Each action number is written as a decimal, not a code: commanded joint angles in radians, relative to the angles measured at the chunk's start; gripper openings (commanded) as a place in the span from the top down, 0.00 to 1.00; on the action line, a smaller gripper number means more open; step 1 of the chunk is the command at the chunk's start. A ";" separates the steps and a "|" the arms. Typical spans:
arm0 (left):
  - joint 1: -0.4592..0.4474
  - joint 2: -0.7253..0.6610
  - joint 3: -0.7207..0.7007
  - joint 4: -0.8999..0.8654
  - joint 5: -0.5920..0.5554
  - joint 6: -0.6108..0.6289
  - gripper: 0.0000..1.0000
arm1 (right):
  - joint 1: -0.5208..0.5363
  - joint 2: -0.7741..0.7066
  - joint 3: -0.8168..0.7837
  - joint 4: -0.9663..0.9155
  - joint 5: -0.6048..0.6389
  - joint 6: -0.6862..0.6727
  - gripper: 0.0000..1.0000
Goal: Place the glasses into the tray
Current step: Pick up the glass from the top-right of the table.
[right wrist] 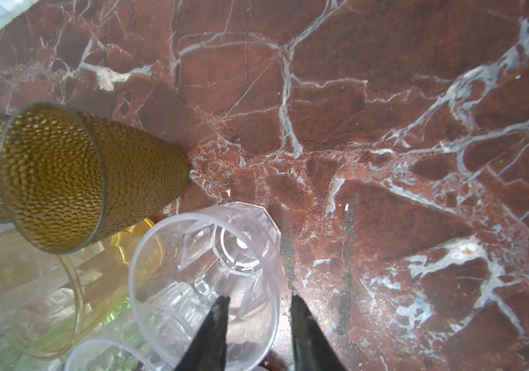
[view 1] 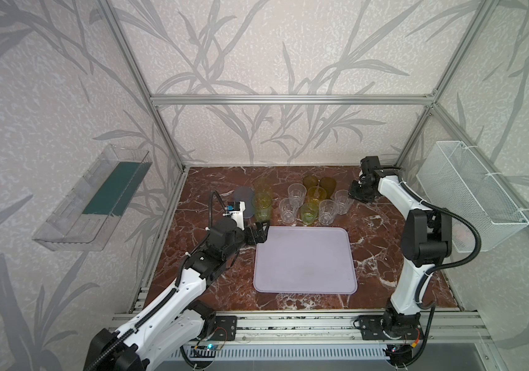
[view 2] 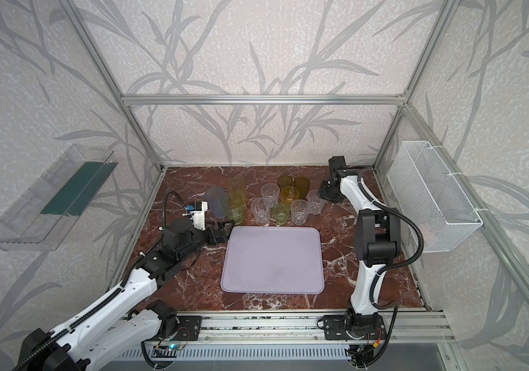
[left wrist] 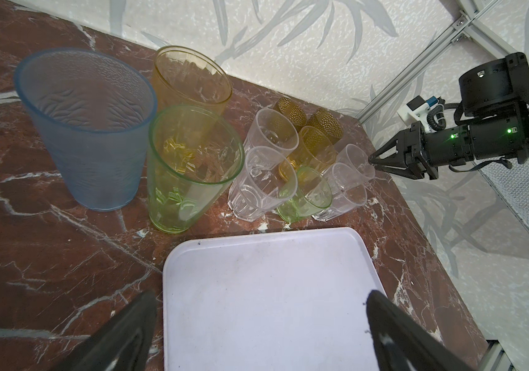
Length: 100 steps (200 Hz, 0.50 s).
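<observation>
Right tool: partly open astride wall of clear tumbler, not yet pinching
Left tool: wide open, empty
Glasses: on worktop beyond bare tray
Risk: rim pinch could slip, toppling crowded neighbours

On the table, the tray lies just in front of the glasses, whose three tall tumblers stand left of eight short tumblers; a wall bin hangs far left, a wire basket far right.
</observation>
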 commanded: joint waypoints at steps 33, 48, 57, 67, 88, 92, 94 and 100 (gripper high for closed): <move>0.007 0.008 0.037 -0.018 -0.005 -0.005 0.01 | -0.006 0.040 0.028 -0.031 0.035 0.002 0.74; 0.006 0.009 0.039 -0.026 -0.004 -0.004 0.01 | -0.007 0.045 0.031 -0.029 0.035 0.002 0.76; 0.007 0.008 0.037 -0.026 -0.006 -0.003 0.01 | -0.007 0.047 0.031 -0.029 0.034 0.001 0.78; 0.007 0.009 0.035 -0.026 -0.006 -0.002 0.01 | -0.007 0.048 0.032 -0.028 0.033 0.002 0.79; 0.008 0.011 0.035 -0.032 -0.012 -0.001 0.01 | -0.006 0.054 0.031 -0.029 0.033 -0.001 0.78; 0.008 0.012 0.034 -0.033 -0.014 0.000 0.01 | -0.007 0.056 0.030 -0.028 0.032 -0.001 0.78; 0.007 0.012 0.034 -0.033 -0.013 0.000 0.01 | -0.007 0.057 0.030 -0.029 0.033 -0.001 0.78; 0.008 0.012 0.035 -0.034 -0.013 0.002 0.01 | -0.007 0.058 0.032 -0.031 0.035 -0.002 0.78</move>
